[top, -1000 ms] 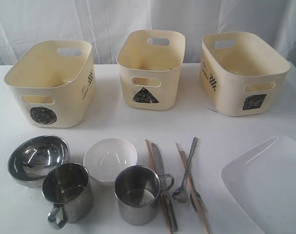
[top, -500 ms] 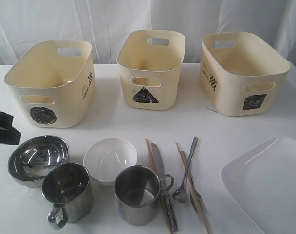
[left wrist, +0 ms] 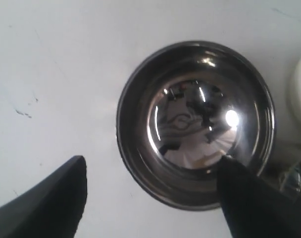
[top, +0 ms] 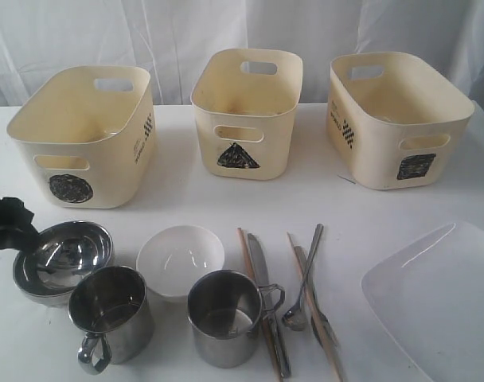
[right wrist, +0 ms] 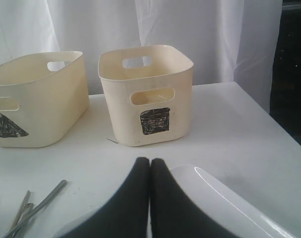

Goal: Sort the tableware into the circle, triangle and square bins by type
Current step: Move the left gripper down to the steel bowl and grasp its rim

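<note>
Large white square plate [top: 441, 306], front right on the white table [top: 178, 199]; the right gripper [right wrist: 150, 161], fingers pressed together, points toward it. Cream plastic tubs along the rear: circle bin [top: 107, 171], triangle bin [top: 274, 151], square bin [top: 381, 155]. Round steel bowl [left wrist: 195, 124], front left; the left gripper [left wrist: 153, 161] gapes wide, one finger over its rim.

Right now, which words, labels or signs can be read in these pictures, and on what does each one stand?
No readable words, only drawn signs.
Black circle: front of left bin.
Black triangle: front of middle bin.
Black square: front of right bin.
Side print on left and right bins: too blurred to read.
</note>
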Tool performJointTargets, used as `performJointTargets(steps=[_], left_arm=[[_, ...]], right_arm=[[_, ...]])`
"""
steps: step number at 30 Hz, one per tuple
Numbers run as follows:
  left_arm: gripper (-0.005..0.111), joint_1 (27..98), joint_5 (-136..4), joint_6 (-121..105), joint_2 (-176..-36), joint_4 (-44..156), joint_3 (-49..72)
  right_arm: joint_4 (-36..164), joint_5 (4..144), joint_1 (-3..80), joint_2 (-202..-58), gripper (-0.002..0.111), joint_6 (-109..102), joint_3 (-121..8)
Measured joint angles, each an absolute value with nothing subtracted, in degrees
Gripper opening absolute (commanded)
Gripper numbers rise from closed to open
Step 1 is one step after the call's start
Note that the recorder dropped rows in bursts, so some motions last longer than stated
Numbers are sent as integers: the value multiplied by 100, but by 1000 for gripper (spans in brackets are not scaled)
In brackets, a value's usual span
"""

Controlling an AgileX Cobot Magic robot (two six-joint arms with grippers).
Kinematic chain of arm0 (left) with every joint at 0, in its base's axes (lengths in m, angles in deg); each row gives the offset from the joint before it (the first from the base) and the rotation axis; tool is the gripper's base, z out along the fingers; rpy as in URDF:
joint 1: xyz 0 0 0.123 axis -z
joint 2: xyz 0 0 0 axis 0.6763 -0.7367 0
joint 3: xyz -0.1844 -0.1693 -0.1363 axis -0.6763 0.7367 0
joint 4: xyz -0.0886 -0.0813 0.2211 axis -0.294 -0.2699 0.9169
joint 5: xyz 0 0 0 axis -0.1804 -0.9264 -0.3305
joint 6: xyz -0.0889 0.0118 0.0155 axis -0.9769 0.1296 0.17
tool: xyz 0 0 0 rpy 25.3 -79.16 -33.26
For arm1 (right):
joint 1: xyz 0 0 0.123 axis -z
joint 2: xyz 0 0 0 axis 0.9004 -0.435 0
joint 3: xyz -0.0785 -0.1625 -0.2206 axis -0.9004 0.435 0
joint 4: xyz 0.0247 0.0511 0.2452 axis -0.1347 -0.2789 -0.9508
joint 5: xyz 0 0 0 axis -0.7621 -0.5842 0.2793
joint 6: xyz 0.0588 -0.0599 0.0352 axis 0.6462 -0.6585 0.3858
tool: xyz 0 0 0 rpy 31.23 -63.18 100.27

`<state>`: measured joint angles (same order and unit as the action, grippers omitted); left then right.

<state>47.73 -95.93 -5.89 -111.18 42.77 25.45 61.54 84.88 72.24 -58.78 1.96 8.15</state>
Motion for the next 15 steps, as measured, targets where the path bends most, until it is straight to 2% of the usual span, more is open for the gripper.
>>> performJointTargets(steps=[15], left_arm=[[77,4773,-8872,-734,-11861,4353,2500]], right_arm=[[6154,8488,7224,-5878,0,196,815]])
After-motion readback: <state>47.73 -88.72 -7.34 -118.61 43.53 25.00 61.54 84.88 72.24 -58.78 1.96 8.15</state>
